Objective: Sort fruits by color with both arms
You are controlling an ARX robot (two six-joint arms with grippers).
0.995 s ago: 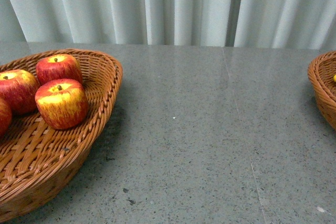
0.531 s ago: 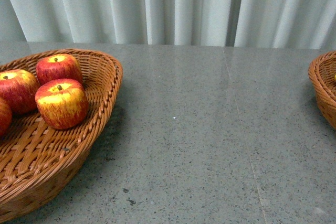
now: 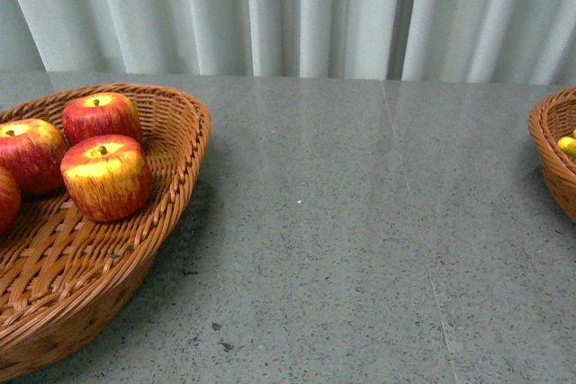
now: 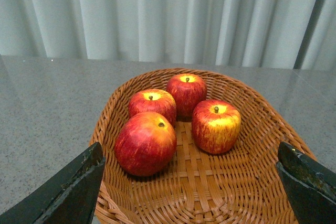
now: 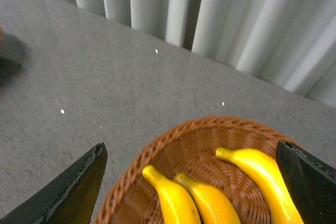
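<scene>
Newly visible banana tip (image 3: pixel 567 144); four apples (image 4: pixel 145 143), three bananas (image 5: pixel 262 175).

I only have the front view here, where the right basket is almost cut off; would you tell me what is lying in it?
Observer: The right wrist view shows three yellow bananas lying in the right basket.
Operator: Thank you. Is the right gripper holding anything?
Observer: No, the right gripper is open and empty above that basket.
Operator: My fourth apple is clipped at the edge. Is it whole?
Observer: Yes, the left wrist view shows the fourth apple whole, with three more apples behind it in the left basket, and the left gripper open.
</scene>
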